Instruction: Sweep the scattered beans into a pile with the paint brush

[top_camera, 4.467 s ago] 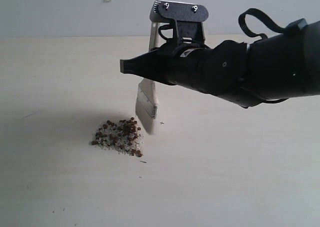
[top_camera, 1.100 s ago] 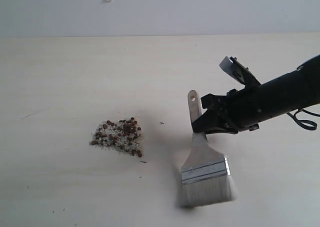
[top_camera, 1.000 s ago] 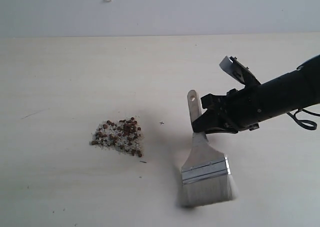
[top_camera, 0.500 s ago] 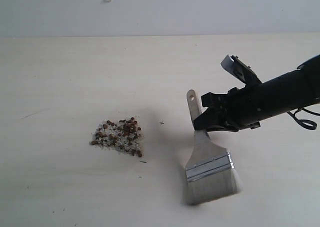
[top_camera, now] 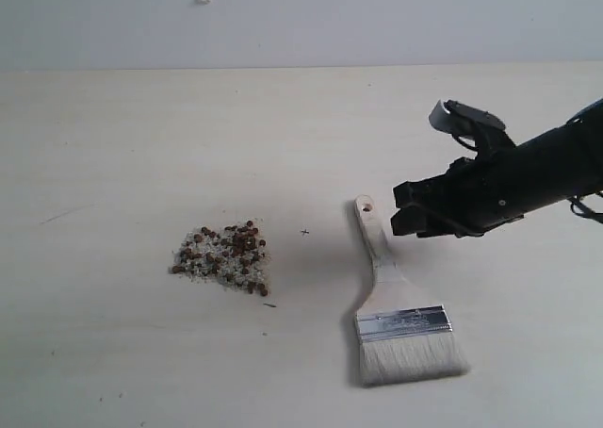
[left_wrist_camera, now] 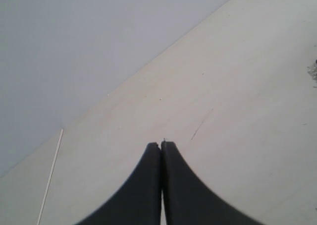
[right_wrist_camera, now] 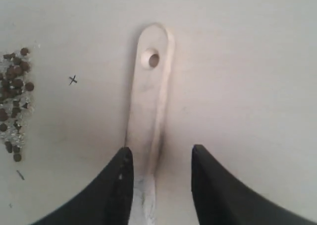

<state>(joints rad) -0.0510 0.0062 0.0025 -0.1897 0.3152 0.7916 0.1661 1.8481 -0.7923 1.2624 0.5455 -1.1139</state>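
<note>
Lying ungrasped beneath the open right gripper (top_camera: 403, 209), the paint brush (top_camera: 402, 321) could be nudged into the beans (top_camera: 224, 255) by careless lowering.

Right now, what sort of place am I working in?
Likely a bare lab test bench, not a home or kitchen: a pale wooden tabletop against a plain grey-white wall, with a small pile of reddish-brown beans and a wide flat cream-handled paint brush.

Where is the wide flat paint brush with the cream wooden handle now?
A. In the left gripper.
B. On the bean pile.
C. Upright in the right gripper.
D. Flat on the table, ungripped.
D: the wide cream-handled paint brush lies flat on the pale table, and the open right gripper is clear of it.
</note>
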